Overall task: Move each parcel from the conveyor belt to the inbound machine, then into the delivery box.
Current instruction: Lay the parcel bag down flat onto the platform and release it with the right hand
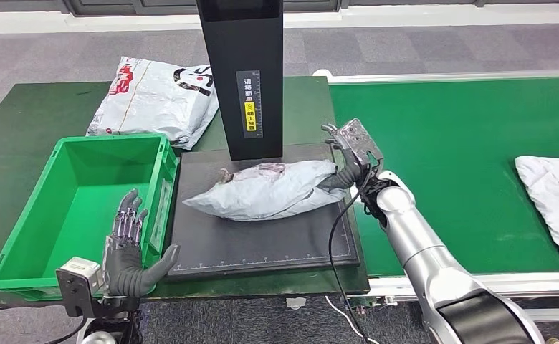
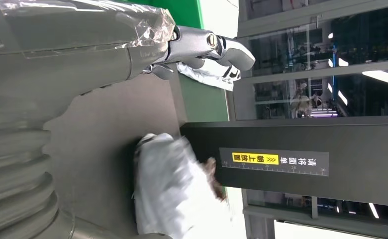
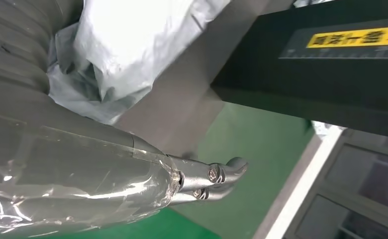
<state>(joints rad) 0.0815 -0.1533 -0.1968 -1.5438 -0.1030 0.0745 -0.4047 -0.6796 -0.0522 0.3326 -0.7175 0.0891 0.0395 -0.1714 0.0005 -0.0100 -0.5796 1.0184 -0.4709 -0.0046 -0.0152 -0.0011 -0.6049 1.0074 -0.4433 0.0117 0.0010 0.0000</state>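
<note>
Grey parcel point(image 1: 266, 190) lay crumpled on the black platform point(image 1: 262, 240) of the inbound machine, just in front of the machine's black column point(image 1: 242, 75) with its yellow label point(image 1: 250, 115). Held at the end away from the green delivery box point(image 1: 76, 208) by the right hand point(image 1: 350, 159), thumb pressed into the wrinkled plastic, other fingers raised above it, at the platform's edge nearest the green conveyor belt point(image 1: 456, 158). Left hand point(image 1: 127, 247) released, fingers spread and pointing up, grasping nothing, at the near corner of the platform beside the delivery box wall. Second pale parcel point(image 1: 555, 204) lying on the conveyor belt, well apart from the platform, cut by the picture's edge. White printed parcel point(image 1: 155, 97) resting on the dark green table point(image 1: 26, 115) behind the delivery box, beside the column. Black cable point(image 1: 337, 247) crossing the platform's belt-side edge below the right wrist.
</note>
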